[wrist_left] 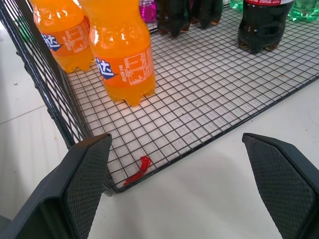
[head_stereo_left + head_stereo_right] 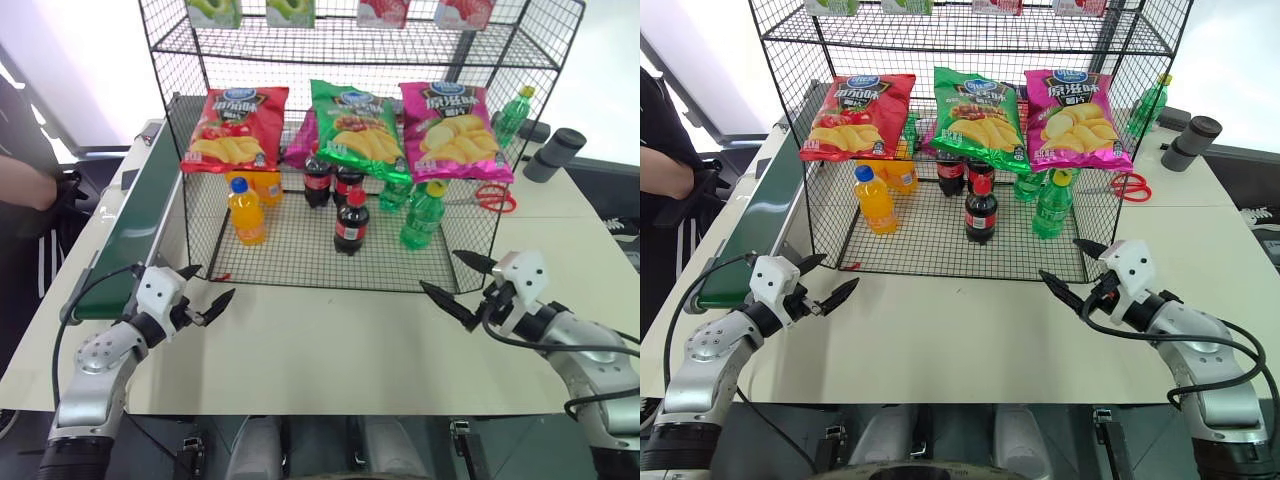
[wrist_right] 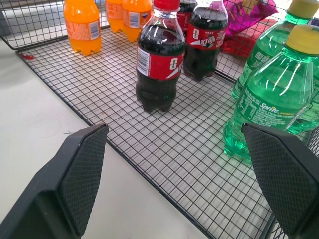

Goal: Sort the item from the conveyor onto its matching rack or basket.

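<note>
Looking down from the robot's head, we see a pale table [image 2: 330, 350]. At far left a person's arm [image 2: 25, 185] reaches in beside the conveyor [image 2: 140, 225], whose dark green belt runs along the table's left edge, touching the rack's side. The left gripper [image 2: 203, 293] hovers over the table near the belt's near end, its two black fingers spread wide apart and empty.

The black wire rack [image 2: 340, 150] fills the middle. Three crisp bags hang at its front: a red bag [image 2: 235, 130], a green bag [image 2: 355, 125] and a pink bag [image 2: 455, 130], each with a blue badge and Chinese writing we cannot read. On the mesh floor, orange drink bottles [image 1: 124, 55] stand at left with blue-and-white logos; a small red scrap [image 1: 138, 170] lies near the front corner. The cola bottle [image 3: 159, 57] stands upright in the middle near the front edge, its red label bearing white script; more cola bottles [image 3: 207, 37] stand behind it. To the right, green bottles [image 3: 276, 94] read "Sprite".

The right gripper [image 2: 458, 280] hovers before the rack's right front corner, fingers wide apart, holding nothing. Beyond the rack lie red scissors [image 2: 495, 197] and a dark cylinder [image 2: 555, 153].
</note>
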